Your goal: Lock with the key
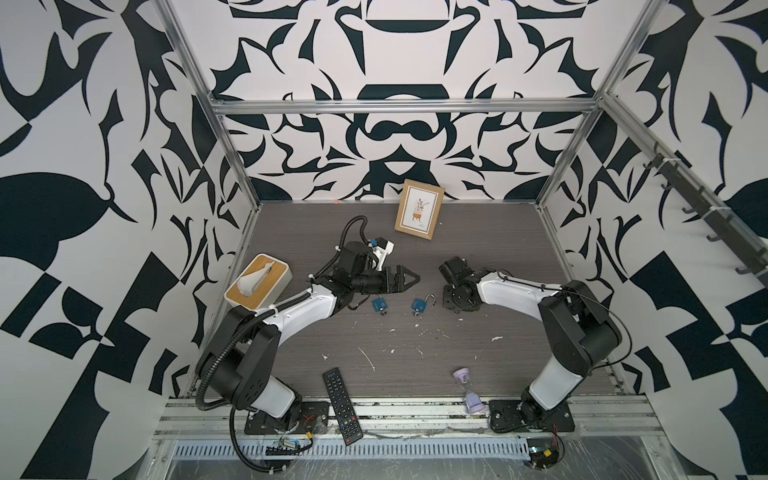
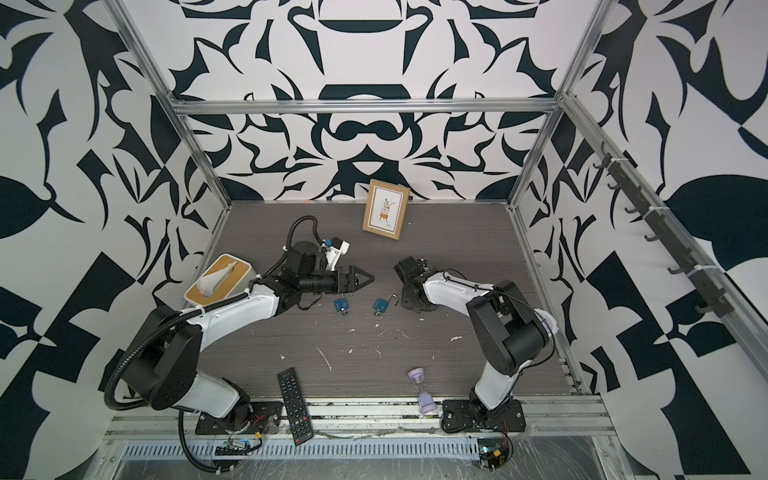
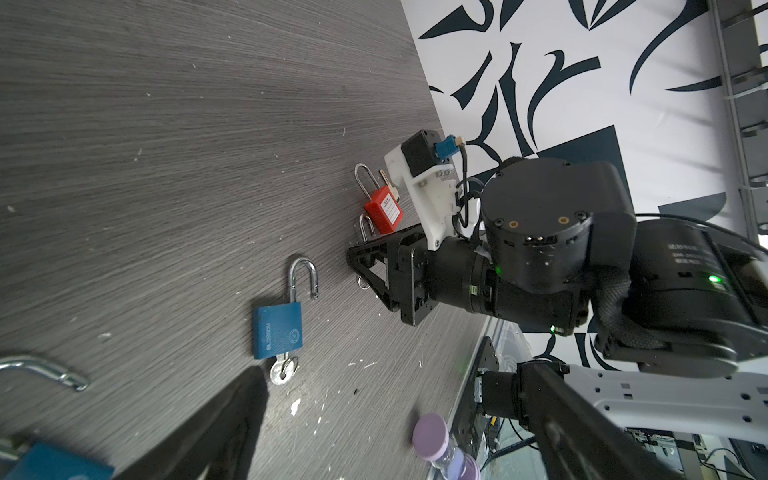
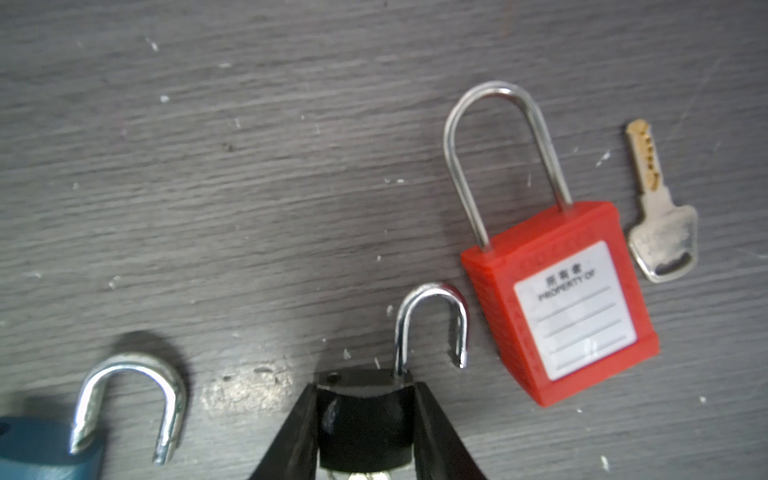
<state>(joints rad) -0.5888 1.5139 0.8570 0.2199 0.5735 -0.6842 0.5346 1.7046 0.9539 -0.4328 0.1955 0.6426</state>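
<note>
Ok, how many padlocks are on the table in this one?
4. One blue padlock lies by the left gripper; a second blue padlock mid-table beside it; a black padlock between the right gripper's fingers; a red padlock beside that. Others may be hidden.

left claw [image 1: 413, 277] spread wide, level | right claw [image 4: 363, 387] down, pinching black padlock [image 4: 360, 428]

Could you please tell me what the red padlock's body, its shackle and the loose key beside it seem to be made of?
The red padlock body looks like matte moulded plastic, ribbed on one side. Its shackle seems polished steel, given bright glints. The loose key is dull silvery metal, brassy along the blade.
</note>
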